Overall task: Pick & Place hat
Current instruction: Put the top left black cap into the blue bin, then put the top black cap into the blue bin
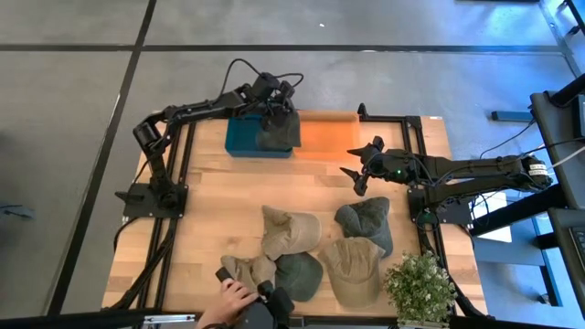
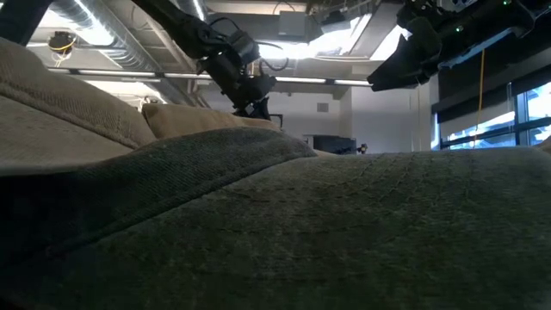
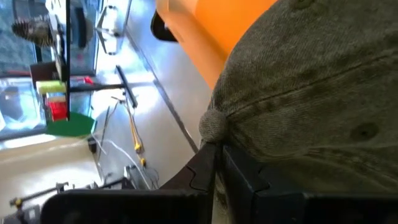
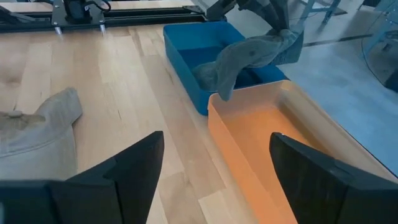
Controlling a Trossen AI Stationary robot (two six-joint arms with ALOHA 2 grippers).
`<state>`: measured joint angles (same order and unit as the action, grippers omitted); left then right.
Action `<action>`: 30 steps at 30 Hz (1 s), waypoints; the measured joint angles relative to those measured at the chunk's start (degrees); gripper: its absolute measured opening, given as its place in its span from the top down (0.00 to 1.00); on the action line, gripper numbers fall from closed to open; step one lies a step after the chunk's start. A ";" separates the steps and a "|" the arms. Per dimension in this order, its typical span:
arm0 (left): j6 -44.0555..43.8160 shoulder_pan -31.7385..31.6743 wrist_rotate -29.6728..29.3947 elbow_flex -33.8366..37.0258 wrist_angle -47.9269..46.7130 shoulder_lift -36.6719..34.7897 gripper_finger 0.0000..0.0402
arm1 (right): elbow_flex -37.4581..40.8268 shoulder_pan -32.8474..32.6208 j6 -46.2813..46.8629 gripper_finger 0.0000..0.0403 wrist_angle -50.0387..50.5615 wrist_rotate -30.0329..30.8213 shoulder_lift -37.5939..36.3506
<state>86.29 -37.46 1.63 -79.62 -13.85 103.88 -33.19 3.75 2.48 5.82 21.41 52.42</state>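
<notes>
A dark grey-green hat [image 1: 277, 132] hangs from my left gripper [image 1: 274, 108] over the right half of the blue bin [image 1: 242, 137] at the table's far side. It also shows in the right wrist view [image 4: 245, 57] and fills the right half of the left wrist view [image 3: 311, 93]. My left gripper [image 3: 217, 171] is shut on it. My right gripper [image 1: 364, 169] is open and empty, above the table near the orange bin [image 1: 324, 137]; its wide-apart fingers [image 4: 134, 171] frame both bins. My left gripper pinches the hat's crown cloth [image 3: 219, 144] just beside the top button [image 3: 213, 124] between its two shut fingers. It comes from above. The hat hangs slack below the fingers [image 4: 273, 28], its lower end [image 4: 221, 87] drooping at the blue bin's right wall.
Several more hats lie on the table's near half: beige [image 1: 288, 230], grey-green [image 1: 366, 222], tan [image 1: 352, 267], dark green [image 1: 299, 274], khaki [image 1: 242, 267]. A person's hand [image 1: 233, 300] reaches in at the near edge. A potted plant [image 1: 420, 288] stands at the near right corner.
</notes>
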 joint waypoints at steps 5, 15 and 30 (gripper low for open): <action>-0.19 0.79 -3.99 0.01 0.00 0.00 0.96 | 0.00 -0.02 0.02 0.27 0.00 0.00 0.00; -0.11 1.17 -3.59 0.01 0.10 0.00 0.82 | 0.00 0.00 0.23 0.27 0.00 0.00 0.04; -35.30 3.18 -3.63 -0.02 3.11 -9.43 0.69 | 0.00 -0.01 -0.16 0.27 0.37 -0.02 0.04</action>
<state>50.99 -34.29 -2.00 -79.64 -10.73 94.45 -33.19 3.73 2.32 6.20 21.39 52.47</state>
